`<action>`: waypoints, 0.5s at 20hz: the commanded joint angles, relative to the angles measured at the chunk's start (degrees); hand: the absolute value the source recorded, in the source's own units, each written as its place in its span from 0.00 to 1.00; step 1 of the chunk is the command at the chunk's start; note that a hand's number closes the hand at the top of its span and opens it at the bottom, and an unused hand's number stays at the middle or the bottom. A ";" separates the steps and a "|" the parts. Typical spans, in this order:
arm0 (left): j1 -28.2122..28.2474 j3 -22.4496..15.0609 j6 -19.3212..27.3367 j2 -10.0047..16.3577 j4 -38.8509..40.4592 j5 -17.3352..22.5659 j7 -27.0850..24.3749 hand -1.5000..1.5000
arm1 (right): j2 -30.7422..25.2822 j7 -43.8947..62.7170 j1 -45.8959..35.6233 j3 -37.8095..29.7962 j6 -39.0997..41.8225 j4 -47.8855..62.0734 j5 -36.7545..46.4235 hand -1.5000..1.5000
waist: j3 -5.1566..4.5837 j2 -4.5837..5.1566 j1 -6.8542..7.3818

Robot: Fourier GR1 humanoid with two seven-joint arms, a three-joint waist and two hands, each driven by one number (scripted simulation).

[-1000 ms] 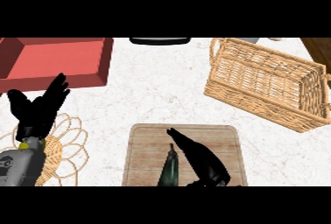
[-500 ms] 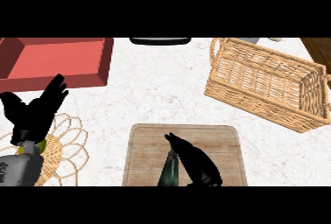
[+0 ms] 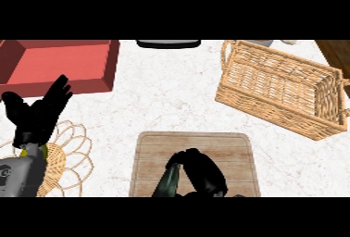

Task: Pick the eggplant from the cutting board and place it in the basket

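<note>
On cutting board (image 3: 147, 150), right robot hand (image 3: 203, 175) curled round eggplant (image 3: 165, 182); left robot hand (image 3: 37, 116) open, upright, at left.

We find no readable text, label, brand or number; a faint mark on the left forearm (image 3: 9, 173) is illegible.

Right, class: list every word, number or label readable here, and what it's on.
None can be read.
A small dark mark on the grey left forearm is too blurred to read.
The woven wicker basket, pale wooden cutting board and red tray carry no text.
</note>
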 commanded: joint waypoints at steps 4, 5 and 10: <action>1.20 0.36 -1.30 0.56 -1.31 -0.06 -0.17 0.50 | 0.84 11.27 -6.80 13.32 -17.93 7.80 2.26 1.00 | 0.25 0.57 1.09; 0.68 -0.73 -0.42 -0.29 -1.34 -0.88 1.12 0.50 | 0.83 15.50 -6.87 15.24 -19.92 5.75 4.83 1.00 | 0.25 0.50 0.94; 0.58 -1.09 -0.80 -1.18 0.38 -1.31 -2.13 0.50 | 0.85 32.36 -16.93 25.18 -30.06 9.02 5.70 1.00 | 0.22 0.68 2.22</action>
